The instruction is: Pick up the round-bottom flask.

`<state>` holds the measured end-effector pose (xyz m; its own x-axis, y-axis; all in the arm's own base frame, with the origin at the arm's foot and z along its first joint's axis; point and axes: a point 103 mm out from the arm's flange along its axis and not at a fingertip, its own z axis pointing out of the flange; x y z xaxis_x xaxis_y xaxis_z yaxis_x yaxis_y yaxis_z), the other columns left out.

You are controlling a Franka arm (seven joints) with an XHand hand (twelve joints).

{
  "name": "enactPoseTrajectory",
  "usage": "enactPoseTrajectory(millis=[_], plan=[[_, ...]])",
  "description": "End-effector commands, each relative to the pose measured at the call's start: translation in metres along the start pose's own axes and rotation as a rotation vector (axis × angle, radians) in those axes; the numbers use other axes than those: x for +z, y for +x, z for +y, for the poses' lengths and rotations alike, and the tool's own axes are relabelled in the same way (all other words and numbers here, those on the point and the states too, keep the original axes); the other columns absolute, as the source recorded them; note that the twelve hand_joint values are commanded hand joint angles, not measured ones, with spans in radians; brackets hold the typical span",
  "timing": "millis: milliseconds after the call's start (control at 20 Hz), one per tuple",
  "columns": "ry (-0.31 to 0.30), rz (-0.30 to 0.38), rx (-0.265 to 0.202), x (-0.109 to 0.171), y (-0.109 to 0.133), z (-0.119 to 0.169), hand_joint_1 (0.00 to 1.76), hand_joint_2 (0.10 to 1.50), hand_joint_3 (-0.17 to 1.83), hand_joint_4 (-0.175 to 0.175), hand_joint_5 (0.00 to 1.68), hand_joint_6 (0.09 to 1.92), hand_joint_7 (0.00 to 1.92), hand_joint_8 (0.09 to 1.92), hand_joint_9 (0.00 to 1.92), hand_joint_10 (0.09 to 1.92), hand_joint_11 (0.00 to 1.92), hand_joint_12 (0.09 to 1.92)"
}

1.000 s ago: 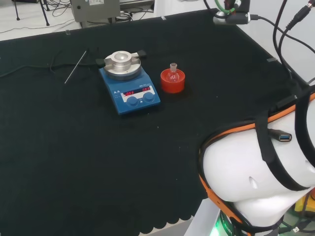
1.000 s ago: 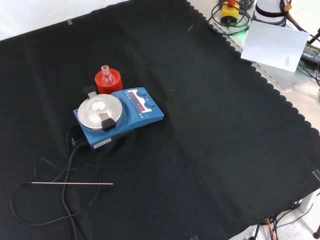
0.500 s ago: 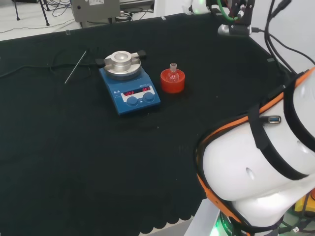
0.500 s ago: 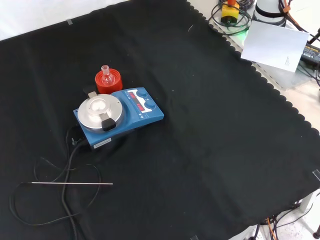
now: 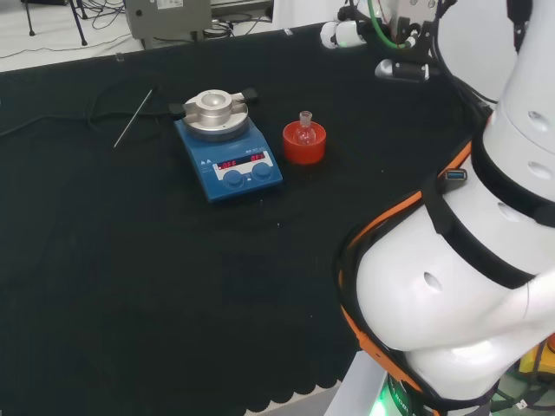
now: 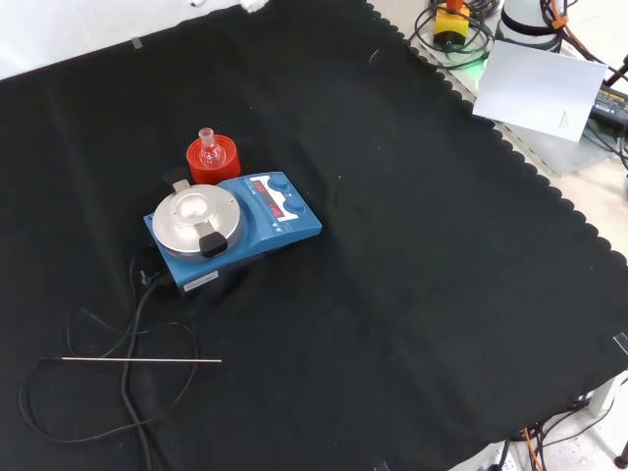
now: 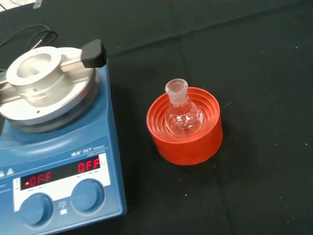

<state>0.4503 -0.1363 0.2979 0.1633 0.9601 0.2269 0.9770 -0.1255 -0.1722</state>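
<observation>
Nearest my base in the head view bulk my own white links (image 5: 451, 286), cutting off the bench's right side. Beyond them the black cloth (image 5: 130, 286) lies bare up to the blue hotplate stirrer (image 5: 229, 160), its round metal top (image 5: 213, 111) carrying a block with a black-tipped handle. Just beside it, to the right in the head view, stands the red ribbed stand (image 5: 304, 143) — apart from the stirrer by a narrow strip of cloth in the wrist view. Upright in that stand sits the round-bottom flask (image 7: 183, 111), small and clear, its neck open at the top; whether anything is inside I cannot make out. Farther off, left of the stirrer in the head view, a thin metal rod (image 5: 133, 117) lies among loops of black cable (image 5: 52, 121). My hand is beyond the red stand, high above the cloth — whether it is released or clenched I cannot tell.
</observation>
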Motion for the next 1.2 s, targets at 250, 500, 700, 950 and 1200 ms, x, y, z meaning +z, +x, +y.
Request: enactPoseTrajectory(millis=[250,500,700,950,1200], plan=[[-0.013,0.047,0.003,0.03,0.006,0.042,0.25,1.19,0.27,-0.005,0.31,0.09,0.18,0.49,0.22,0.58,0.0,1.17],[0.003,0.18,0.015,0.055,0.0,0.052,0.4,1.1,0.24,-0.007,0.33,0.09,0.23,0.52,0.28,0.6,0.0,1.21],[0.016,0.195,0.021,0.074,-0.005,0.062,0.52,1.02,0.23,-0.01,0.36,0.09,0.25,0.53,0.3,0.6,0.0,1.24],[0.02,0.197,0.012,0.094,-0.006,0.075,0.59,0.97,0.25,-0.012,0.39,0.09,0.24,0.54,0.31,0.6,0.0,1.26],[0.028,0.198,0.009,0.112,-0.008,0.084,0.61,0.9,0.39,-0.013,0.4,0.09,0.23,0.56,0.3,0.6,0.0,1.26]])
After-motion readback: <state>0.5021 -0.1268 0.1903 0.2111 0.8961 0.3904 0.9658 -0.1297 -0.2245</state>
